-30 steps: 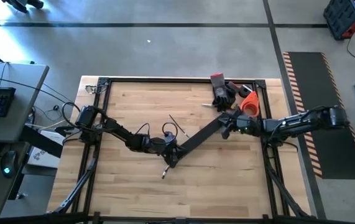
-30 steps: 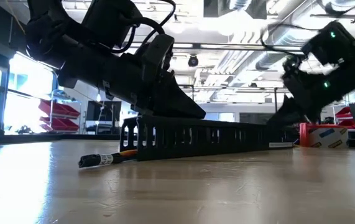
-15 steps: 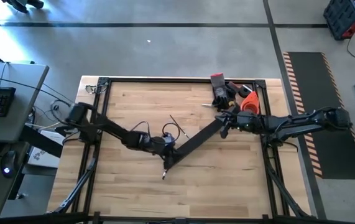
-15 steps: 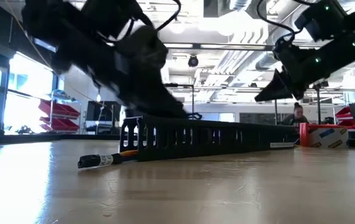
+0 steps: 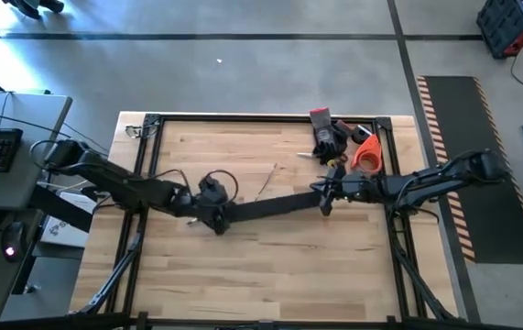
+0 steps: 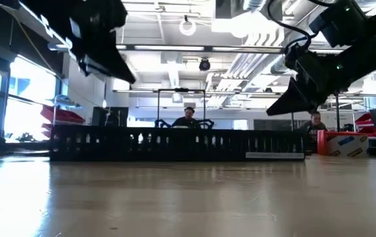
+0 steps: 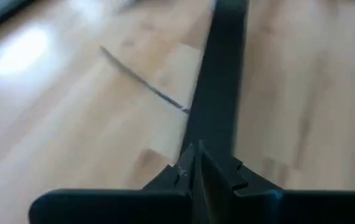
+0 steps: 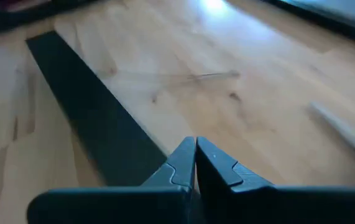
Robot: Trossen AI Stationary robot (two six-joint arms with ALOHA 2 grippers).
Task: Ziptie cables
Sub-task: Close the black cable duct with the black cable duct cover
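The left arm reaches in from the left edge of the high view, low and nearly level, its left gripper [image 5: 217, 218] at the left end of the long black slotted bar [image 5: 270, 206], jaws pressed together. The right arm stretches in from the right, its right gripper [image 5: 325, 194] at the bar's right end, jaws also pressed together. The bar lies almost level across the middle of the table [image 5: 270, 275]. Neither gripper touches the bar. The cables cannot be made out; 1 thin strand [image 5: 267, 181] lies just above the bar's middle.
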